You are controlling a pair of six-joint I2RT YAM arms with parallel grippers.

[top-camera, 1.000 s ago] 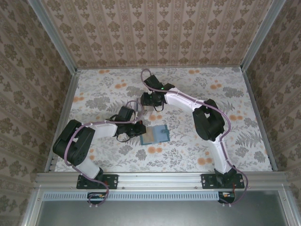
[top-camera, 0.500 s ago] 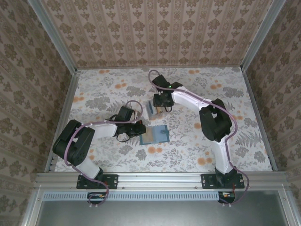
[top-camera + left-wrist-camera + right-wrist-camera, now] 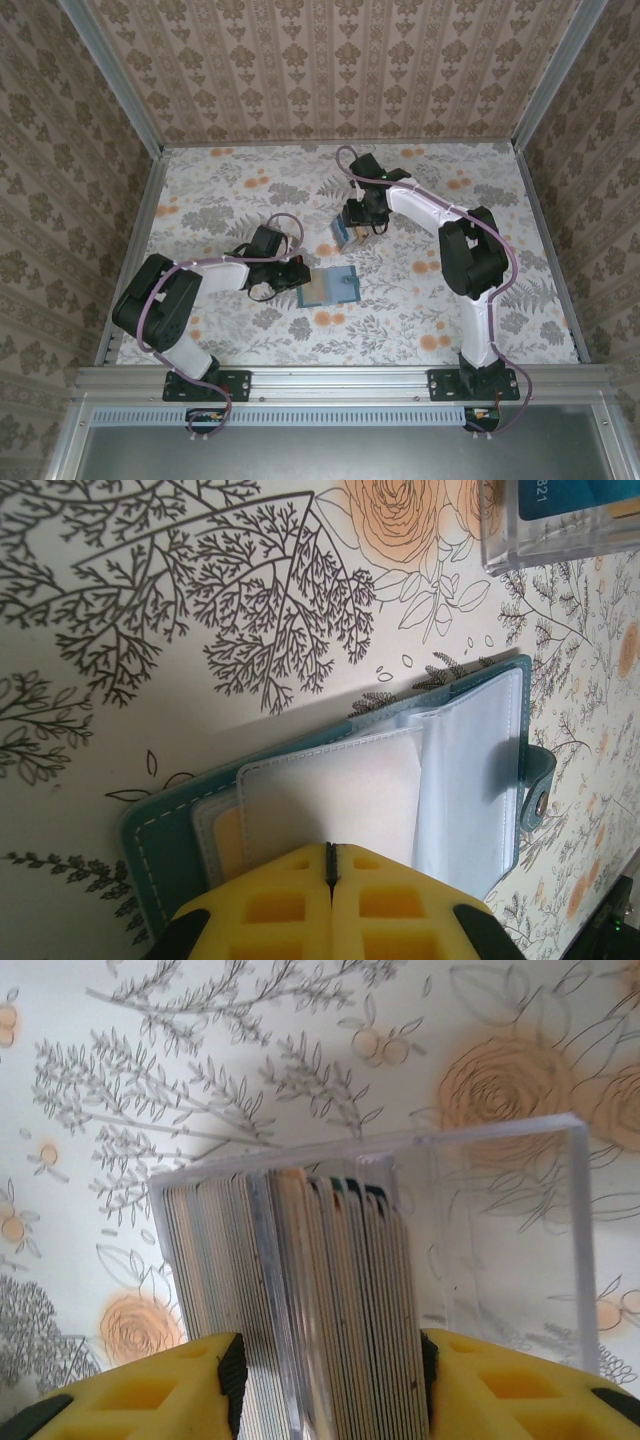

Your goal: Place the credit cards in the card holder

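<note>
One card holder, one clear box

Digits reading roughly 321 stand on a blue card inside the clear box

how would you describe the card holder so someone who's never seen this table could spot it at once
On the flower-patterned table, look near the middle, right at the tip of the left gripper. The card holder lies open and flat there: a teal wallet with pale sleeves and a snap tab. Its neighbour, the clear box farther back, is see-through and packed with upright cards.
</note>
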